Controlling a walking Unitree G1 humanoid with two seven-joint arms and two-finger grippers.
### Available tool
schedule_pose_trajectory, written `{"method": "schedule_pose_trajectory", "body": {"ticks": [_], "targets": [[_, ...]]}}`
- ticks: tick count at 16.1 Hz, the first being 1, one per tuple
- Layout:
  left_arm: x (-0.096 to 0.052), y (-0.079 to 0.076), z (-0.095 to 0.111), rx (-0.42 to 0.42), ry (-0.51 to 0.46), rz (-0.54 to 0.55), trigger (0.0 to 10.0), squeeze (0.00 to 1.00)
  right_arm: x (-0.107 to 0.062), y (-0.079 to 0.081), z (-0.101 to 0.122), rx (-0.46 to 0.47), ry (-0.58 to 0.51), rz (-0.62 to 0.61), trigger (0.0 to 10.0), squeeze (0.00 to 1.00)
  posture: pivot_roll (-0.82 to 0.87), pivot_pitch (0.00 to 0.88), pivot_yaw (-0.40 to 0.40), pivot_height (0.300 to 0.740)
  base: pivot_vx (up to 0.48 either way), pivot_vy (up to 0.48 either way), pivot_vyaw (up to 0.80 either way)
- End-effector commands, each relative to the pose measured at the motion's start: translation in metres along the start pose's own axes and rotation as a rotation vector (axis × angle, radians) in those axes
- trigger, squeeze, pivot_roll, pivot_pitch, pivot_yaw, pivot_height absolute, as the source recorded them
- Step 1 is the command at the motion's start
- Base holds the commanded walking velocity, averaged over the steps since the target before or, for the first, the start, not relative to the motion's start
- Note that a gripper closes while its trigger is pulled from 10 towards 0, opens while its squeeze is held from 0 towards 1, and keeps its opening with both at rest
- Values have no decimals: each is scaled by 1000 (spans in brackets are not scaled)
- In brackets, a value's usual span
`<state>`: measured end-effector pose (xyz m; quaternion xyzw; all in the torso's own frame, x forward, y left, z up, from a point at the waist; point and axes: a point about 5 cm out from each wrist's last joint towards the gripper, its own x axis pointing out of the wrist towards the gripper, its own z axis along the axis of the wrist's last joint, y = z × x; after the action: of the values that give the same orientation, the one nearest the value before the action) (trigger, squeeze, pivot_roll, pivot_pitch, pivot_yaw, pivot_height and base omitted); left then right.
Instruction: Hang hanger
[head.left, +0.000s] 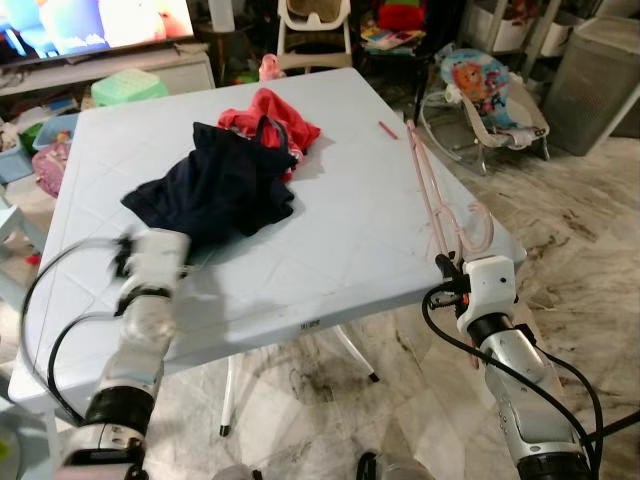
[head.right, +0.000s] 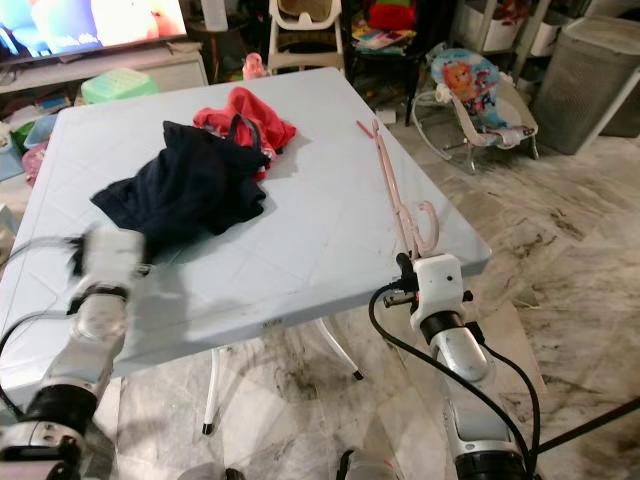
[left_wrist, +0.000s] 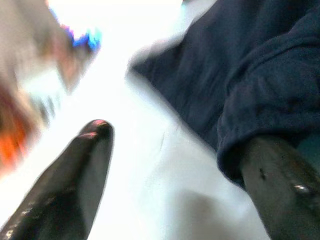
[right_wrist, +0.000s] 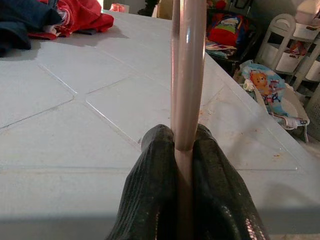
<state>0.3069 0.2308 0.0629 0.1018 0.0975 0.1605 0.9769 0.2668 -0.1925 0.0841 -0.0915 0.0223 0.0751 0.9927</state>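
The right gripper (right_wrist: 182, 150) is clamping its two black fingers (right_wrist: 150, 175) tight on the pink hanger (right_wrist: 186, 75), the bar running straight up out of the pinch and away over the table (head.left: 340, 220). From where the head is looking, that gripper is sitting at the table's near right corner, and the hanger is lying along the right edge, its hook curling just beyond the wrist and its long arm stretching toward the far side. A small red stick (head.left: 387, 129) is lying near the hanger's far end. The left gripper (left_wrist: 170, 165) is standing spread wide, one finger (left_wrist: 75, 175) over bare tabletop and the other pressing against the hem of the navy cloth (left_wrist: 250, 85); the view there is blurring. That left arm is reaching in over the near left part of the table, right at the navy heap's near edge. A red cloth (head.left: 272, 118) is lying behind the navy one, touching it. Beyond the table a baby bouncer (head.left: 485, 85) is sitting on the marble floor (head.left: 590, 230), with a grey bin (head.left: 600, 70) farther right.
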Motion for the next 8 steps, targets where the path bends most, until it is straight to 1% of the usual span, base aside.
{"method": "schedule_pose_trajectory", "body": {"ticks": [1,2,3,4,5,6,7,8], "targets": [[-5,-3,-15,-172,114,-6,10000,1000,2,4,-4,11,22,13,10000,0,-16,0,11,740,0,0,0],[-7,-7,-14,-214,108,-27,10000,1000,3,5,-3,12,21,15,10000,0,-16,0,11,740,0,0,0],[-8,-11,-12,-224,96,-46,10000,1000,3,5,-3,11,20,17,10000,0,-16,0,11,740,0,0,0],[-14,-21,1,-128,-18,-140,10000,1000,4,5,-3,10,18,18,10000,0,-14,0,11,740,0,0,0],[-17,-26,8,-62,-89,-182,10000,1000,4,5,-3,10,18,18,10000,0,-14,0,11,740,0,0,0],[-24,-32,21,50,-227,-213,10000,188,3,5,-3,10,18,17,10000,0,-14,0,11,740,0,0,0],[-27,-28,30,106,-311,-165,10000,0,3,6,-3,11,16,15,10000,0,-11,0,11,740,0,0,0],[-30,-25,39,146,-380,-124,10000,0,3,6,-3,11,13,14,10000,0,-11,0,11,740,0,0,0]]}}
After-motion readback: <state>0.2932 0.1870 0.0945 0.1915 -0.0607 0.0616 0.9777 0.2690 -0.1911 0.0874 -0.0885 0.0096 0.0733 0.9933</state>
